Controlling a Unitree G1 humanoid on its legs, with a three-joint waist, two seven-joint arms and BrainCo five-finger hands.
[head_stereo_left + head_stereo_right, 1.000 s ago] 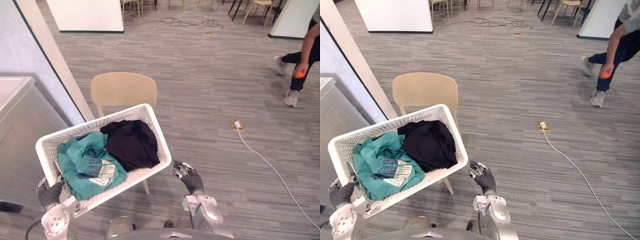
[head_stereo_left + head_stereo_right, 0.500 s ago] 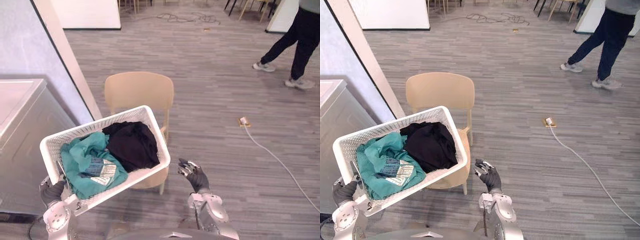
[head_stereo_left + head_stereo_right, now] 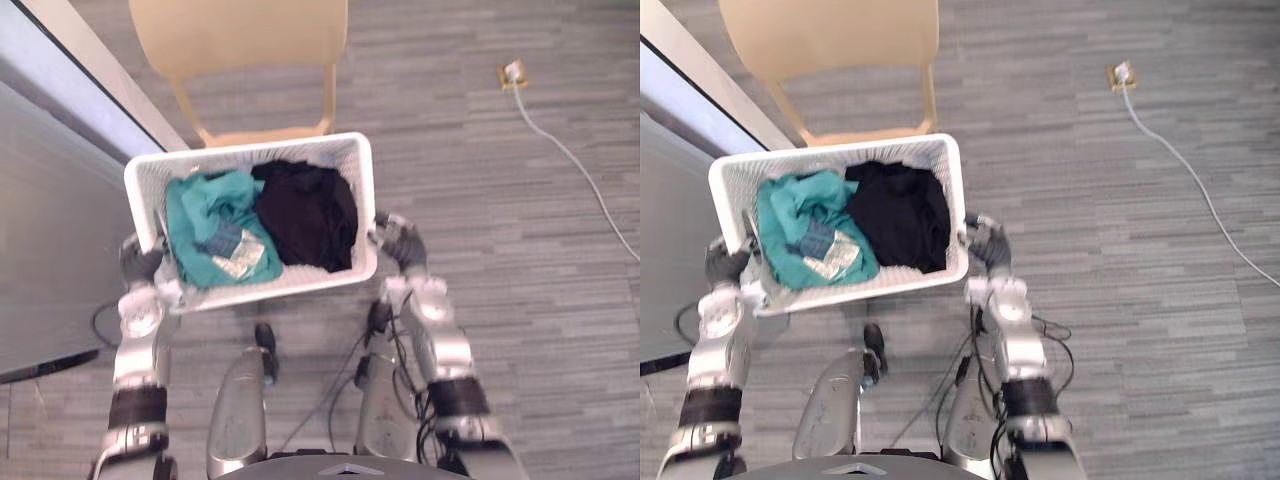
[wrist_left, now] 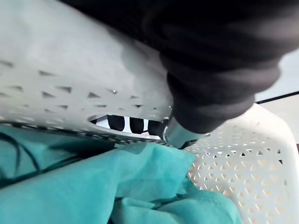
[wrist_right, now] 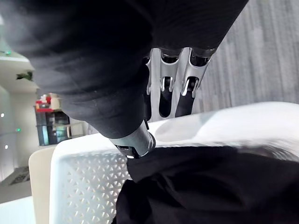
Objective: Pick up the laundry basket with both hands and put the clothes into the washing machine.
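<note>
1. The left hand (image 3: 140, 262) is gripping the white perforated plastic laundry basket (image 3: 250, 150), fingers curling through its handle slot.
2. The right hand (image 3: 400, 243) is pinching the opposite rim.
3. The crumpled teal garment (image 3: 210, 225) and the black garment (image 3: 310, 212) are lying inside.

The laundry basket (image 3: 230, 160) is matt white perforated plastic. Inside it lie a soft, crumpled teal cloth (image 3: 205, 225) and a matt black cloth (image 3: 310, 215). Behind it, the chair (image 3: 240, 30) looks smooth and beige.
</note>
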